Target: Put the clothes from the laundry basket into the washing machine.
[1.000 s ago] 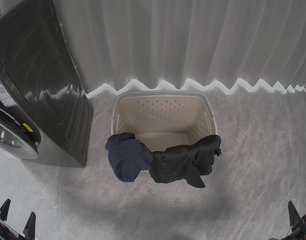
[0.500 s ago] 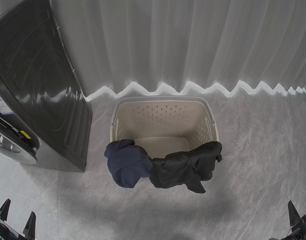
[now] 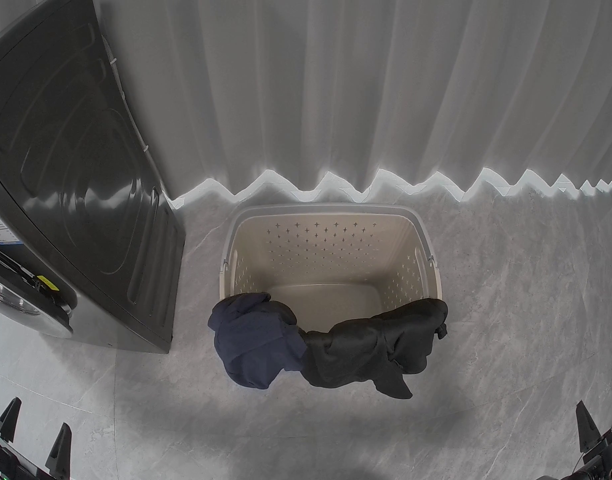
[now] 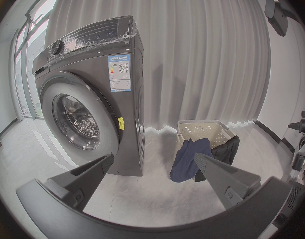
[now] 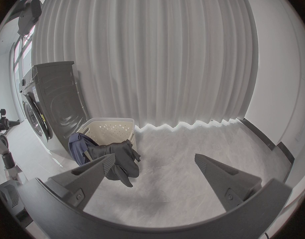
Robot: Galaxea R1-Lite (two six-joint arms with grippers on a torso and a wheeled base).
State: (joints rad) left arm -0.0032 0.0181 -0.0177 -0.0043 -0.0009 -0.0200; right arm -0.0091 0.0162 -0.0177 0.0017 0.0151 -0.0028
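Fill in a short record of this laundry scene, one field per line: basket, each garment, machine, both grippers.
Laundry basket: beige, standing in front of the curtain
Navy garment: draped over the basket's near rim, left end
Black garment: draped over the same rim, touching the navy one on its right
Washing machine: dark grey, left of the basket
Left gripper: open, holding nothing
Right gripper: open, holding nothing

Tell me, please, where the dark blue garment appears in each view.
Head view: dark blue garment drapes the laundry basket's near rim, left end.
Left wrist view: garment hangs between washing machine and black garment.
Right wrist view: garment at basket corner nearest the machine.
Shared landmark: the basket.
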